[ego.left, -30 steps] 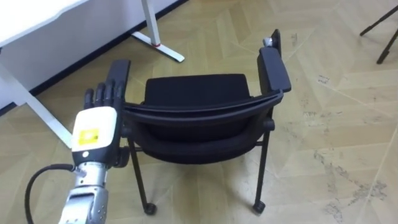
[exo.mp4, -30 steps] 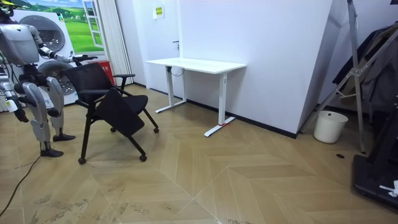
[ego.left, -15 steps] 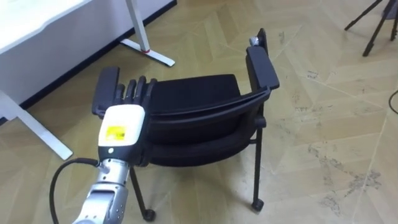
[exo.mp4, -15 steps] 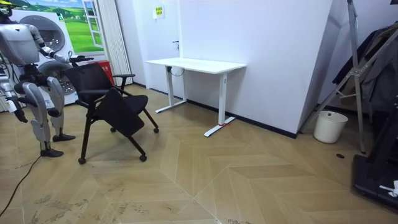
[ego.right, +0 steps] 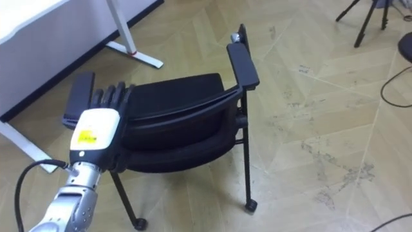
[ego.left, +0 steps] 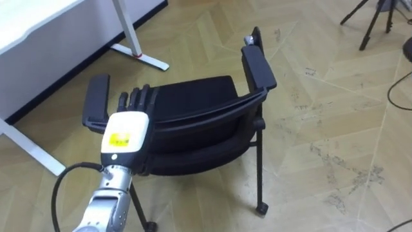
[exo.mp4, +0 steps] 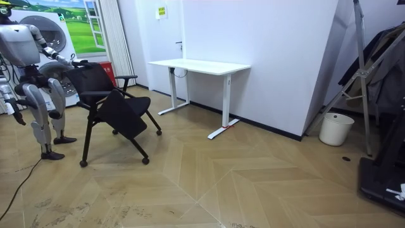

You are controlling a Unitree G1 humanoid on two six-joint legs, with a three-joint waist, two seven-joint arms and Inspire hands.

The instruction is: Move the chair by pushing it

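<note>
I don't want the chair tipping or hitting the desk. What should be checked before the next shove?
1. Left hand on chair: ok, straight fingers over the backrest top edge.
2. Right hand helping: not ok, hangs at the robot's side.
3. Floor beyond the seat: ok, bare wood.
4. Desk apart from chair: ok, ahead on the left.
5. Castors roll freely: cannot tell.

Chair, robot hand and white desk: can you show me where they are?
chair [ego.left: 193, 96]: left eye view, on the black seat.
left hand [ego.left: 123, 132]: left eye view, on its white back.
white desk [exo.mp4: 199, 65]: room view, on the tabletop.
</note>
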